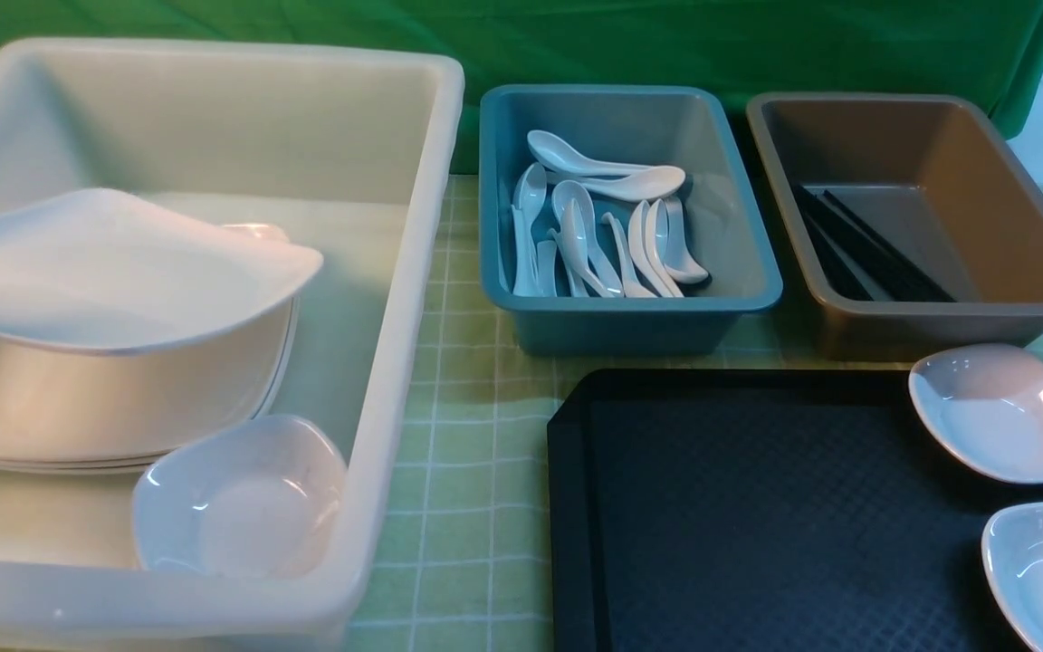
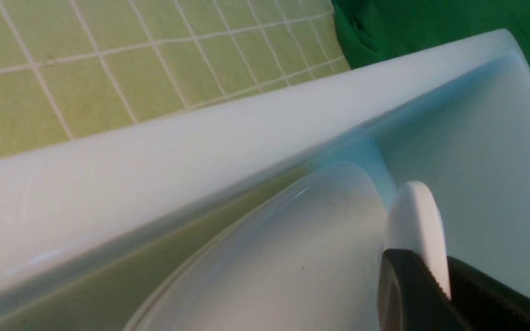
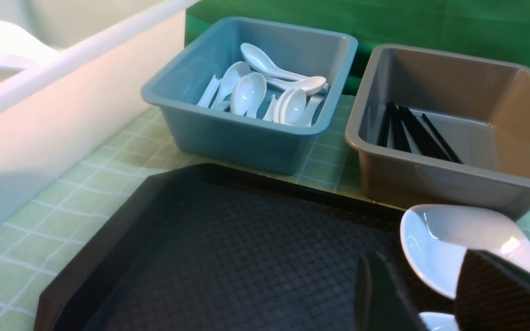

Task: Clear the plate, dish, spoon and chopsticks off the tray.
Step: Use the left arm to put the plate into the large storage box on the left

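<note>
Inside the white tub (image 1: 422, 272), the left gripper (image 2: 430, 280) pinched the tilted plate (image 1: 114, 272) over the stack (image 1: 51, 412), release seemingly next; the right gripper (image 3: 430, 299) gaped empty.

Soft, fairly bright light is cast from above; only faint shadows are left on the checked surface (image 1: 467, 435). Small glare spots are seen on the small dish (image 1: 1001, 412) at the right edge of the front view. In the wrist views the left claw (image 2: 433, 282), the plate (image 2: 414, 216) and the right claw (image 3: 423, 280) are rendered out of focus.
</note>
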Robot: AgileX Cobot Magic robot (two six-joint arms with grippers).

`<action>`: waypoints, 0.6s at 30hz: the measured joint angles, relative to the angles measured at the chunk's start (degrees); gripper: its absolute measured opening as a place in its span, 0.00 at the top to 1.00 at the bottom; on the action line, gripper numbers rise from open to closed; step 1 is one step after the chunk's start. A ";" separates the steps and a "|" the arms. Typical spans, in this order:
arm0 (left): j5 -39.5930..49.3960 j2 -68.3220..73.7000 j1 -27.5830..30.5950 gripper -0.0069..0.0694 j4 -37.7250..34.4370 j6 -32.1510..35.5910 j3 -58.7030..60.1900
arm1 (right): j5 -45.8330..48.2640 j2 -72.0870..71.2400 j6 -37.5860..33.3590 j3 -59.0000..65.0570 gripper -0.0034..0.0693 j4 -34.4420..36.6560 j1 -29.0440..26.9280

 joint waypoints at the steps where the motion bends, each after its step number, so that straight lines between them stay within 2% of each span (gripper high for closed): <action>1: 0.00 0.41 0.00 0.90 0.05 -0.01 0.06 | 0.00 0.00 0.00 0.00 0.62 0.00 0.00; 8: -0.27 2.06 0.00 0.90 0.59 -0.19 0.65 | 0.00 0.00 0.00 0.00 0.62 0.00 0.00; 18: 1.98 2.06 0.00 0.90 7.63 -0.70 0.70 | 0.00 0.00 0.00 0.00 0.62 0.00 0.00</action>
